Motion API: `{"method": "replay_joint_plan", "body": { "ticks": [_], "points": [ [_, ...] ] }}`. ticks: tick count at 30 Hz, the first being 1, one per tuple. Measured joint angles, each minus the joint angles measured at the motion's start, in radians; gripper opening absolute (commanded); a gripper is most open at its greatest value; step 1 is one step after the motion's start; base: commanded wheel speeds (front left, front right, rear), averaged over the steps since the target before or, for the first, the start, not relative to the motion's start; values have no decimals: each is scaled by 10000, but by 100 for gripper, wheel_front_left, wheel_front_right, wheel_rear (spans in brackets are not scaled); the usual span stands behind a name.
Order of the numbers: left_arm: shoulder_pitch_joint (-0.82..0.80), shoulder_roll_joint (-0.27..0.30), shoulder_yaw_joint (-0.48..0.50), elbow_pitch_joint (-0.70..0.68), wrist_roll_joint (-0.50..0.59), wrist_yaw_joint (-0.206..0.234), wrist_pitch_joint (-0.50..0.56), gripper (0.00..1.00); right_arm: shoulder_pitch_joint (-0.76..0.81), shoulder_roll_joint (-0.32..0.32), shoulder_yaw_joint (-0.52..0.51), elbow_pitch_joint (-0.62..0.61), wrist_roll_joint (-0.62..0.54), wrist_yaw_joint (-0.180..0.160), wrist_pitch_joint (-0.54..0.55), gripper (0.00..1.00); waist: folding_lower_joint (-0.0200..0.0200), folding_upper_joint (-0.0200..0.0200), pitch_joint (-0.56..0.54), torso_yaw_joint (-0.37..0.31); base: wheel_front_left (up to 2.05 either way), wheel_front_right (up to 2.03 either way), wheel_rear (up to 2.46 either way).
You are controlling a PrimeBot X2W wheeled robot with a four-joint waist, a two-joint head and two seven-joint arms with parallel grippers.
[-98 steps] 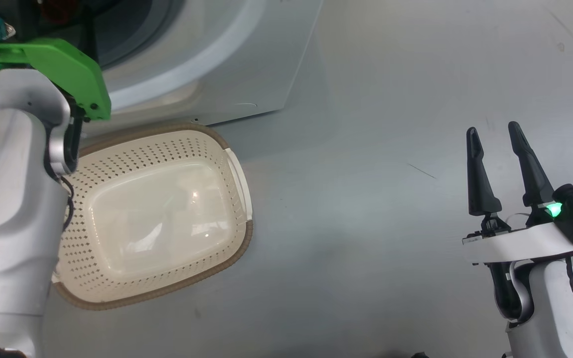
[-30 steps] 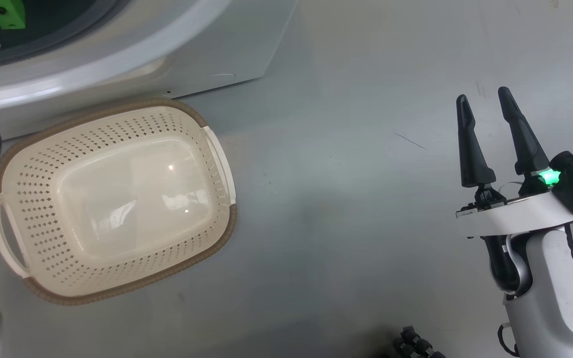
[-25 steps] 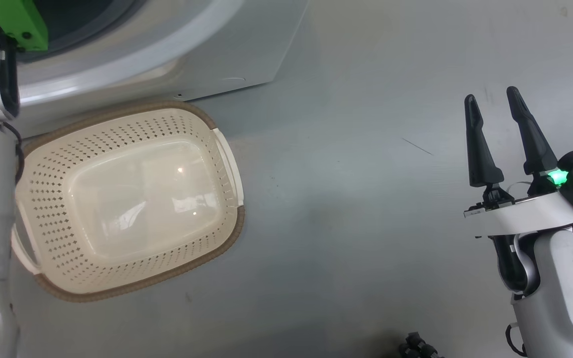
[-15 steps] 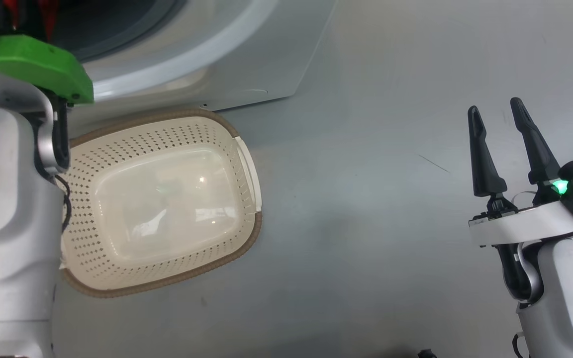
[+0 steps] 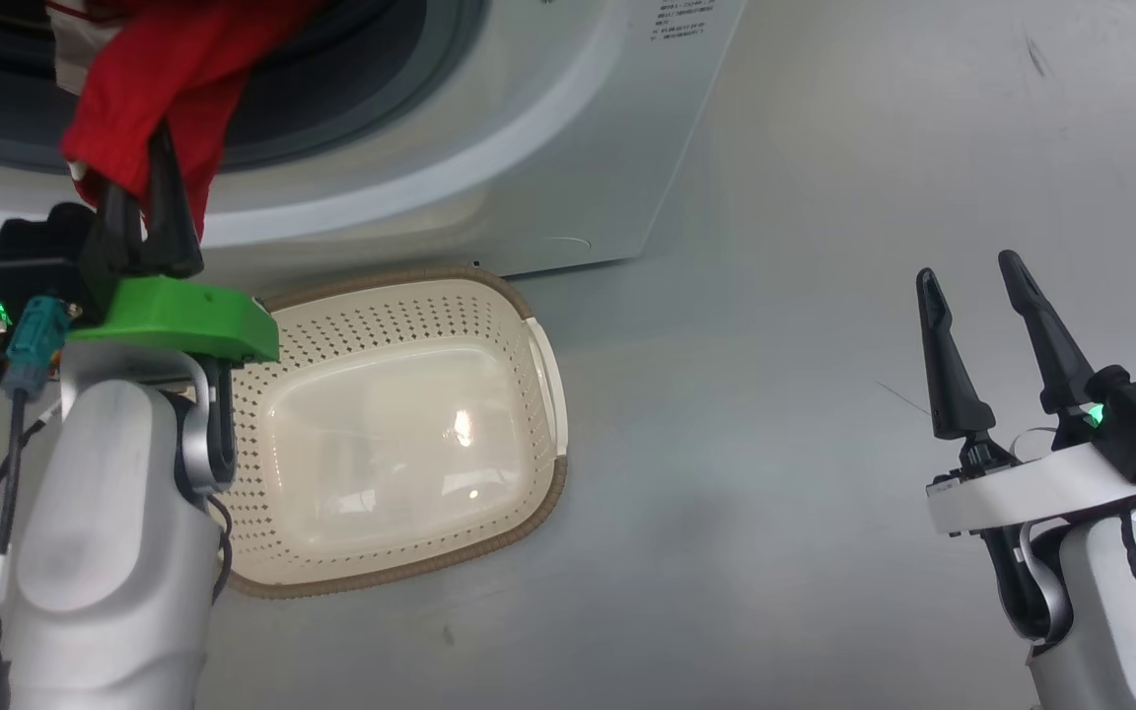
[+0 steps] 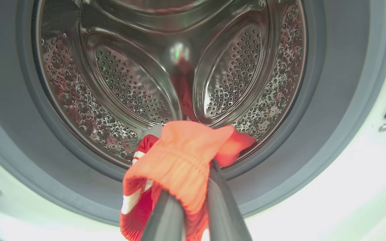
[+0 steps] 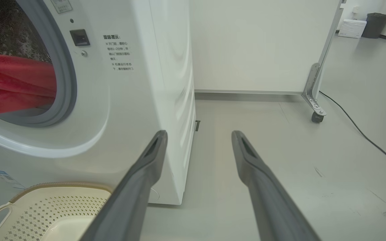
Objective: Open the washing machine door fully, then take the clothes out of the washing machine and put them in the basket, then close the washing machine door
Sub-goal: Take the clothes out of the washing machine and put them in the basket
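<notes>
The white washing machine (image 5: 529, 118) stands with its mouth uncovered; its door is out of view. Red clothes (image 5: 174, 69) trail out of the steel drum (image 6: 139, 67) over the grey gasket. My left gripper (image 5: 149, 168) is shut on a bunched fold of that red garment (image 6: 179, 157), just outside the drum mouth and above the basket's far left edge. The cream basket (image 5: 400, 283) sits on the floor against the machine's front, with nothing in it. My right gripper (image 5: 969, 268) hangs open over bare floor, far to the right, with nothing between its fingers (image 7: 146, 160).
The right wrist view shows the machine's side (image 7: 173, 83), a pale partition on a caster (image 7: 316, 117), a cable (image 7: 364, 134) across the grey floor and a dark bin (image 7: 375, 23) far back. Open floor lies right of the basket (image 7: 55, 185).
The head camera has swung up and left. My left gripper has drawn back out of the drum mouth, pulling the red garment with it. The right gripper stays open.
</notes>
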Motion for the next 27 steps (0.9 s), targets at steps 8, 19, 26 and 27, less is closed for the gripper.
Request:
{"method": "replay_joint_plan", "body": {
  "ticks": [8,19,26,27],
  "points": [
    [1323,-205,48,-798,295,0,-86,0,501,88,59,130,-132,0,0,100,0,0,-828,294,0,0,0],
    [2416,-280,84,-2537,591,2,-115,0,1058,224,8,144,-316,0,0,100,0,0,-1803,770,0,0,0],
    [3033,-301,42,-3517,759,2,-117,0,1376,261,188,134,-412,0,0,100,0,0,-2187,1115,0,0,0],
    [3168,-299,23,-3532,759,2,-117,0,1375,274,232,127,-439,0,0,100,0,0,-2217,1148,0,0,0]
  ]
}}
